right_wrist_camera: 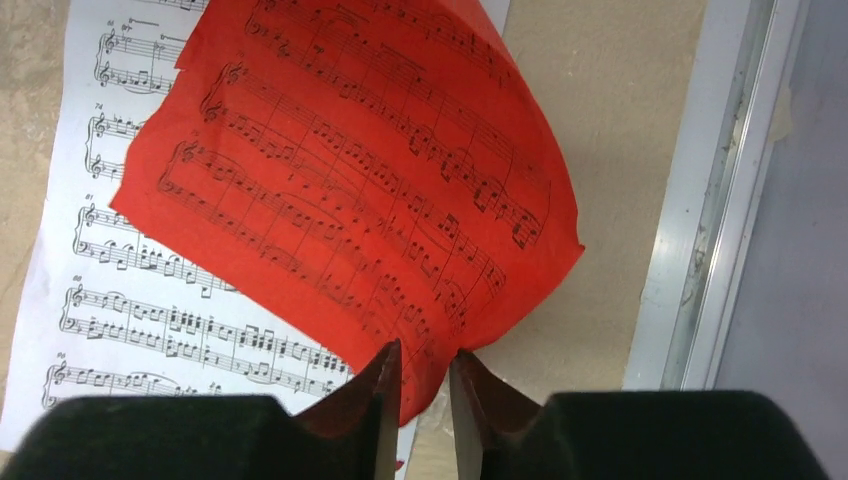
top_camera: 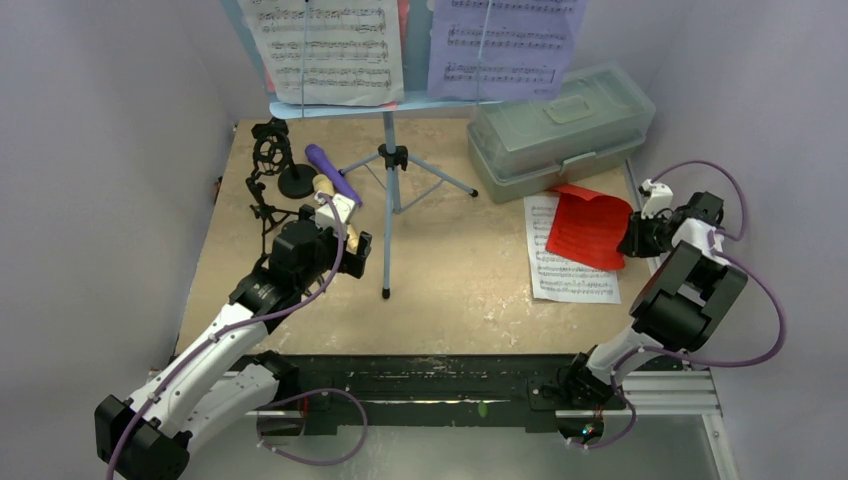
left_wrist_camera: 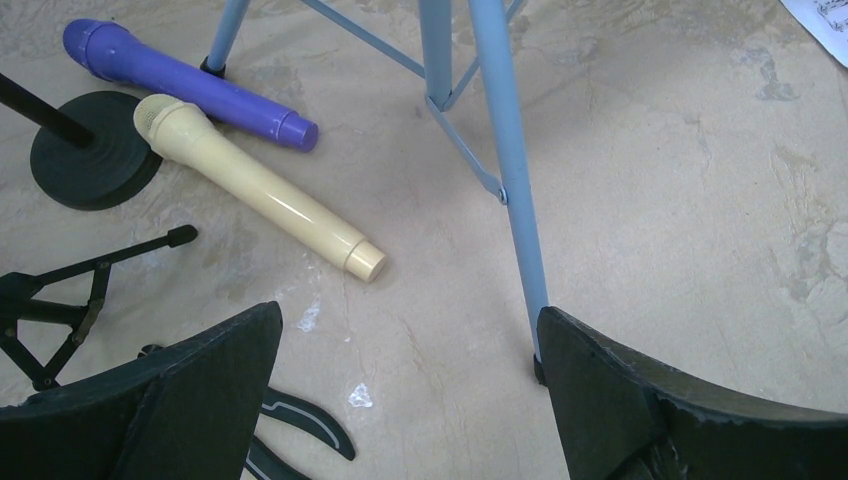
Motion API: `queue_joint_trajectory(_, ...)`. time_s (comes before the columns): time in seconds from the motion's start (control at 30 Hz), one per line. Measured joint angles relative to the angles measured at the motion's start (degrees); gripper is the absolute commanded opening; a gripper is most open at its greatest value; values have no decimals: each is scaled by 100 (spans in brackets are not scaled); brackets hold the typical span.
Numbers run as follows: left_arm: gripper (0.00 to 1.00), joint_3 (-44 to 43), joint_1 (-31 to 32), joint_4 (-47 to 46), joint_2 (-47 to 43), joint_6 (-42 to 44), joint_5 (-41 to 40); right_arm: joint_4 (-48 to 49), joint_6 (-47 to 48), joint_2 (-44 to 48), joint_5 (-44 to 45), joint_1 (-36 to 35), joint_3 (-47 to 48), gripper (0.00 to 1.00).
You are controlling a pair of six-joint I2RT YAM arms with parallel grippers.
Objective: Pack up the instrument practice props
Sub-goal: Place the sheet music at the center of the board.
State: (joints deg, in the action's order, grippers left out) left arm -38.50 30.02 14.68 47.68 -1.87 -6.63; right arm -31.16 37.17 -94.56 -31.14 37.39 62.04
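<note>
**Q:** Top view, counts?
**Me:** One pale-blue music rack (top_camera: 390, 160) stands at the back of the table (top_camera: 460, 290). I see three pages on it: one white page (top_camera: 325, 45), one lavender page (top_camera: 505, 45) and one pink page mostly hidden behind the white one. One grey-green box (top_camera: 560, 125) sits right of the rack with its lid on. In front of the box are two sheets, a red page (top_camera: 590, 228) curled over a second white sheet (top_camera: 575, 275). Two holders stand at the left: ring tripod holder (top_camera: 268, 155) and round-base holder (top_camera: 296, 182).

**Q:** Left wrist?
**Me:** Two mics lie side by side near the round base: purple microphone (left_wrist_camera: 180, 80) and tan microphone (left_wrist_camera: 255, 190). My left gripper (left_wrist_camera: 410, 330) is spread wide with nothing in it, above bare table. A rack leg's foot is just beside one finger.

**Q:** Right wrist?
**Me:** On my right gripper (right_wrist_camera: 425, 390) the fingers are nearly together, with the red page's corner between them. I can't tell if it's pinched or loose.
</note>
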Motion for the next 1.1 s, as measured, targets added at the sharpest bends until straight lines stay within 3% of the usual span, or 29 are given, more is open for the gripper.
queue_joint_trajectory(0.1,100,0,0,0,0,0,0,15,-59,-98,9,0,0,9)
queue_joint_trajectory(0.27,100,0,0,0,4,0,0,31,-120,-304,11,0,0,3)
queue_joint_trajectory(0.77,100,0,0,0,11,0,0,-789,356,197,33,131,-2,0)
queue_joint_trajectory(1.0,100,0,0,0,9,0,0,-887,603,197,210,149,-162,11)
queue_joint_trajectory(1.1,100,0,0,0,9,0,0,-887,654,197,319,164,-245,30)
